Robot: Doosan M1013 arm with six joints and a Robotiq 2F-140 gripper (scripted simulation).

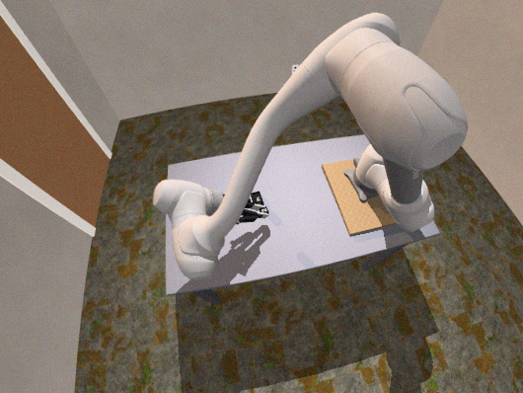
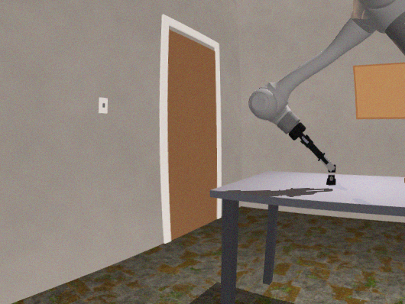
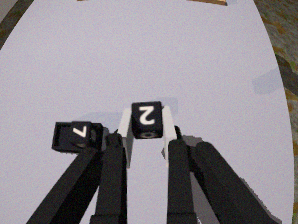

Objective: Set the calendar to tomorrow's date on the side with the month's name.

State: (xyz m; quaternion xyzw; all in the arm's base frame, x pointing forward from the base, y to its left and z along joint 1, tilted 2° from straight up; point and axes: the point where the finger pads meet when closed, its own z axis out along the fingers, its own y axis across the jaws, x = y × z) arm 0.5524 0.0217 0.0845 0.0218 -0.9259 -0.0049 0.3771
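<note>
In the wrist view my gripper (image 3: 147, 119) is shut on a black cube showing a white 2 (image 3: 147, 120), held between the two white finger pads. A second black cube showing a 7 (image 3: 79, 137) lies in a small black tray on the grey table just to the left of my fingers, apart from them. In the exterior view my gripper (image 2: 331, 168) slants down to a point just above the table, with a black cube (image 2: 331, 179) on the table right below it. In the top view my gripper (image 1: 254, 206) shows beside the forearm, partly hidden.
The table's left edge (image 2: 229, 192) is near the gripper's shadow. A door (image 2: 191, 130) is in the wall behind.
</note>
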